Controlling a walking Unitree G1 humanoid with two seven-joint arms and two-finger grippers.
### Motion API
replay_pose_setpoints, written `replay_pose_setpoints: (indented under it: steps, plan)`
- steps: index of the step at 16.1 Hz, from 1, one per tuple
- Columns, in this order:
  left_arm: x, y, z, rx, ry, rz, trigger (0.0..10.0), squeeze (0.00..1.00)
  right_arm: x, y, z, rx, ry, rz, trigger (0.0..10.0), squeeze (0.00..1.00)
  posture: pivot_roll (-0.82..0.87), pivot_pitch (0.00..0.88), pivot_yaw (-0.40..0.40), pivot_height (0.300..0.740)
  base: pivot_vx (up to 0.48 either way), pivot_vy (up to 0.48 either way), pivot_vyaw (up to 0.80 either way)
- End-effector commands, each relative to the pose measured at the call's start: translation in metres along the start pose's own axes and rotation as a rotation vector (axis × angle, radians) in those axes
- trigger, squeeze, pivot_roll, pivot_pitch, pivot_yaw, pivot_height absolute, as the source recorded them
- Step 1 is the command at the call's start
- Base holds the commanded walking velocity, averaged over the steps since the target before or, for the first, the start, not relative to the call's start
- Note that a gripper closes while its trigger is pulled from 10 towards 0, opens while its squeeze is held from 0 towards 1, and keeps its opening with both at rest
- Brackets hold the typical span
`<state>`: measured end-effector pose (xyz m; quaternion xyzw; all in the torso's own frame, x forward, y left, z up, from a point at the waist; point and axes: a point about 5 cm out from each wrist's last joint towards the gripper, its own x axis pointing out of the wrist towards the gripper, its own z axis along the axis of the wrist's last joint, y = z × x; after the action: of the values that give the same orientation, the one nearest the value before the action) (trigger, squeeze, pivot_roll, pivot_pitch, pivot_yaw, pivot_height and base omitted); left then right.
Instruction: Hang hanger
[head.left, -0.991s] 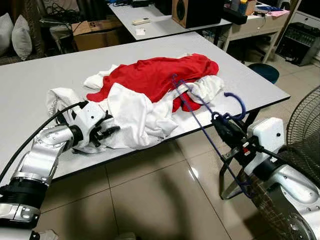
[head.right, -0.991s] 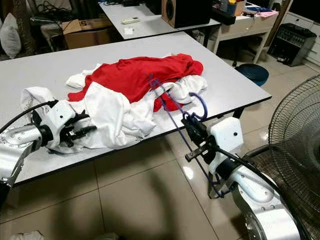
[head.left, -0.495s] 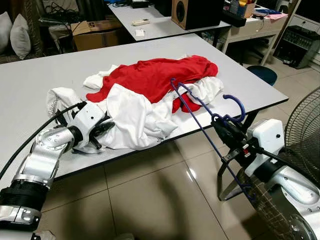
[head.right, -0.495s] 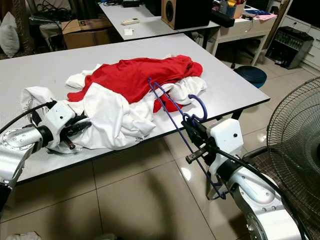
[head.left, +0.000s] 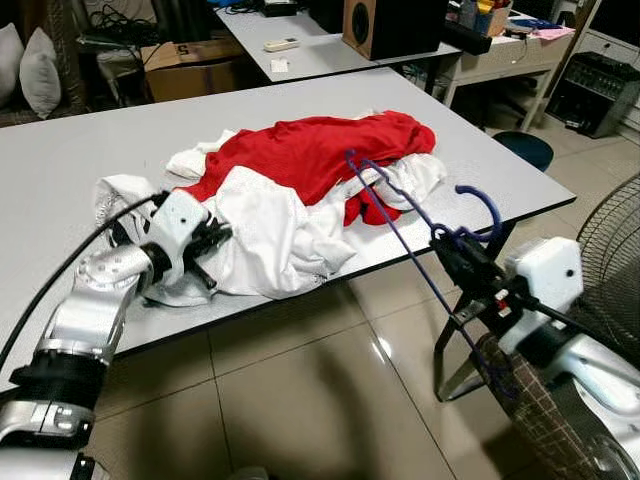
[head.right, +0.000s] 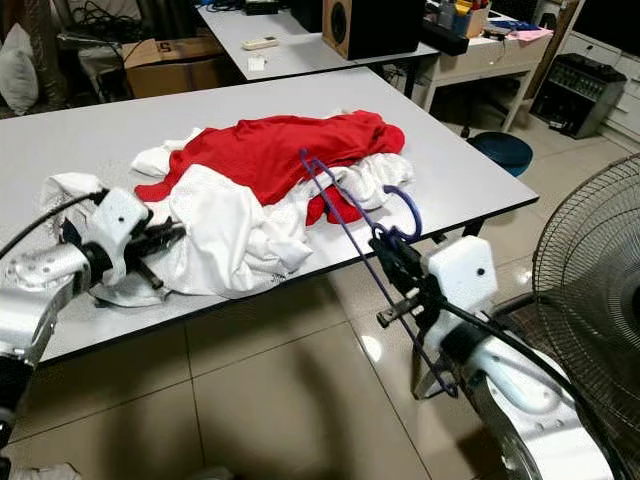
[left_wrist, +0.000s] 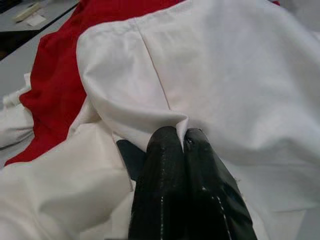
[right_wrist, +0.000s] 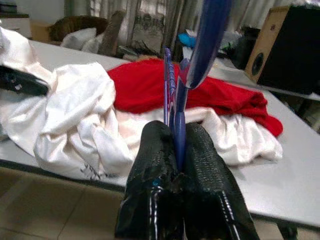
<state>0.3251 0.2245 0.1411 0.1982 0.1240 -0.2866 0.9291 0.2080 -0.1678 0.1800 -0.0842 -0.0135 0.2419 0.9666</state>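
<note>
A: Hanger (head.left: 420, 215) — blue, thin, held off the near right edge of the table (head.left: 60, 180). Long axis runs from far-left to near-right: far end sits over the clothes pile, near end drops toward the floor below the right arm. Hook curls up and right, just beyond the fingers.

B: Grip on it?

A: Right gripper (head.left: 452, 252) has both black fingers pressed together on the hanger just below the hook. Right wrist view confirms it: the blue wire (right_wrist: 176, 107) runs up out of the seam between the 2 fingers, no gap to either side.

B: The pile?

A: Red garment (head.left: 310, 150) on top toward the far side, white garments (head.left: 270, 225) under and nearer, all heaped mid-table, spilling to the near edge. The hanger's far end lies where red meets white; touching or just above, cannot tell.

B: Left side?

A: Left gripper (head.left: 212, 238) at the near left of the pile. Head views hide the tips in cloth. Left wrist view shows the fingers (left_wrist: 170, 165) closed together, a small peak of white fabric pinched between the tips.

B: Surroundings?

A: Second table (head.left: 320, 50) farther back with a speaker (head.left: 385, 22). Fan grille (head.right: 590, 300) near right. Tiled floor (head.left: 300, 400).
</note>
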Motion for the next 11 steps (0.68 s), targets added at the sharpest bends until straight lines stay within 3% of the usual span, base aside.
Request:
replay_pose_setpoints:
  steps: [1,4,5,6,8,9,11]
  plan:
    - [0.002,0.007,0.006,-0.041,-0.021,0.004,0.0,0.00,-0.003,-0.002,0.004,-0.013,-0.004,-0.022,10.0,0.00,-0.08,0.000,0.029,0.740,0.000,0.000,0.00]
    - [0.024,0.029,0.044,-0.092,-0.133,0.070,0.0,0.00,-0.001,-0.008,0.002,-0.018,-0.003,-0.057,10.0,0.00,-0.07,0.000,0.036,0.740,0.000,0.000,0.00]
    - [0.030,0.048,0.066,-0.110,-0.181,0.174,0.0,0.00,0.002,-0.011,0.003,-0.026,-0.007,-0.075,10.0,0.00,-0.07,0.000,0.039,0.740,0.000,0.000,0.00]
    - [0.028,0.073,0.088,-0.146,-0.218,0.377,0.0,0.00,0.003,-0.015,0.004,-0.037,-0.012,-0.100,10.0,0.00,-0.08,0.000,0.049,0.740,0.000,0.000,0.00]
    - [0.019,0.095,0.099,-0.147,-0.202,0.588,0.0,0.00,0.003,-0.018,0.005,-0.045,-0.016,-0.129,10.0,0.00,-0.08,0.000,0.058,0.740,0.000,0.000,0.00]
    - [0.011,0.106,0.092,-0.113,-0.123,0.742,0.0,0.00,0.001,-0.019,0.005,-0.046,-0.019,-0.157,10.0,0.00,-0.09,0.000,0.075,0.740,0.000,0.000,0.00]
    - [0.008,0.108,0.077,-0.081,-0.030,0.817,0.0,0.00,0.000,-0.018,0.004,-0.043,-0.019,-0.174,10.0,0.00,-0.09,0.000,0.083,0.740,0.000,0.000,0.00]
